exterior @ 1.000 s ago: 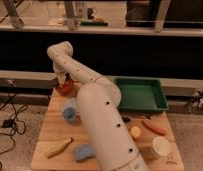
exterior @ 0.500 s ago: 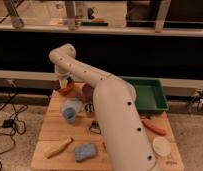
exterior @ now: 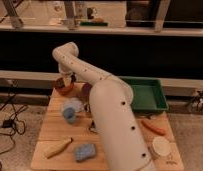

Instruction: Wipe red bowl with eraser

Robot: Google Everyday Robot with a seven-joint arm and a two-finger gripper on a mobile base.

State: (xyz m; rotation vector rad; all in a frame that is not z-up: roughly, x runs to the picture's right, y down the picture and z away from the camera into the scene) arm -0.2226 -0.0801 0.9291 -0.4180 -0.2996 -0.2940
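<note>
The red bowl (exterior: 63,89) sits at the far left corner of the wooden table (exterior: 52,132). My gripper (exterior: 68,80) hangs down from the white arm (exterior: 112,120), right over the bowl's far right rim and at or just above it. The eraser does not show; it is hidden at the gripper or out of view. The big white arm covers the middle of the table.
A maroon round dish (exterior: 86,90) lies right of the bowl. A green tray (exterior: 147,95) stands at the back right. A blue cup-like object (exterior: 70,112), a pale-yellow banana-like piece (exterior: 59,147), a blue sponge (exterior: 85,151), an orange carrot-like piece (exterior: 153,127) and a white round cup (exterior: 161,146) lie on the table.
The arm's lower part has swung a little to the right, uncovering the blue sponge. The gripper has stayed over the red bowl, shifting slightly toward its right rim.
</note>
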